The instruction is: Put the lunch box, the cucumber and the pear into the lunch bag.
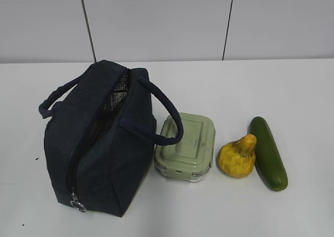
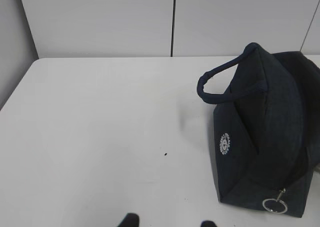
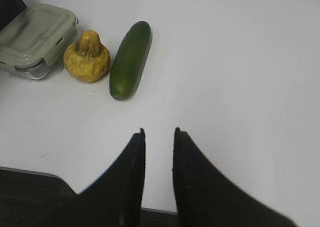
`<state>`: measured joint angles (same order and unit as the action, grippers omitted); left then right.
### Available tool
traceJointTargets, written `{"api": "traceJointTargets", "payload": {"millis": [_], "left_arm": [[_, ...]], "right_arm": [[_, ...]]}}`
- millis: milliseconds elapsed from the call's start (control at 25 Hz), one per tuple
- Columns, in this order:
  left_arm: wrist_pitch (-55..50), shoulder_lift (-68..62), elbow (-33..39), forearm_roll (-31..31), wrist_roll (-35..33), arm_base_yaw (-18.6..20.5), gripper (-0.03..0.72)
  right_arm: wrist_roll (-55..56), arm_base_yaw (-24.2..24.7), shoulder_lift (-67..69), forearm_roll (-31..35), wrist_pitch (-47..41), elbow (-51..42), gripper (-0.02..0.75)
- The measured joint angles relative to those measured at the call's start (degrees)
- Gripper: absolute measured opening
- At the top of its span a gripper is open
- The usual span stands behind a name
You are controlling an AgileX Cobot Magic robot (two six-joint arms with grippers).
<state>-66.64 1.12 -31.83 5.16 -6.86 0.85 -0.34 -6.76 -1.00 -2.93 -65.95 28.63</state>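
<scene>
The navy lunch bag [image 1: 99, 143] stands at the left with its zip open and dark mesh lining showing. It also shows in the left wrist view [image 2: 265, 137], with its ring pull [image 2: 274, 205] hanging low. The sage-green lunch box [image 1: 187, 145] lies right of the bag, under one handle. Right of it lie the yellow pear [image 1: 238, 157] and the dark green cucumber [image 1: 267, 152]. My left gripper [image 2: 170, 222] is open and empty over bare table left of the bag. My right gripper [image 3: 159, 133] is a little open and empty, short of the cucumber [image 3: 130, 59], pear [image 3: 87, 59] and lunch box [image 3: 35, 37].
The white table [image 1: 292, 91] ends at a grey panelled wall [image 1: 156, 23] at the back. Its near edge [image 3: 30, 171] lies under my right gripper, with dark floor below. Neither arm shows in the exterior view.
</scene>
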Motion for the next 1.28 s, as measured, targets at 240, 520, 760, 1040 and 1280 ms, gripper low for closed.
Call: {"api": "traceJointTargets", "payload": {"millis": [240, 520, 760, 1040, 1280], "left_arm": [[0.0, 0.0, 0.0, 0.0, 0.0, 0.0, 0.238], [0.0, 0.0, 0.0, 0.0, 0.0, 0.0, 0.238], [0.0, 0.0, 0.0, 0.0, 0.0, 0.0, 0.238], [0.3, 0.0, 0.0, 0.0, 0.0, 0.0, 0.238], [8.7, -0.9, 0.0, 6.3, 0.0, 0.0, 0.238]], "right_arm": [[0.0, 0.0, 0.0, 0.0, 0.0, 0.0, 0.160], [0.0, 0.0, 0.0, 0.0, 0.0, 0.0, 0.160], [0.0, 0.0, 0.0, 0.0, 0.0, 0.0, 0.160], [0.0, 0.0, 0.0, 0.0, 0.0, 0.0, 0.160], [0.0, 0.0, 1.1, 0.0, 1.5, 1.2, 0.160]]}}
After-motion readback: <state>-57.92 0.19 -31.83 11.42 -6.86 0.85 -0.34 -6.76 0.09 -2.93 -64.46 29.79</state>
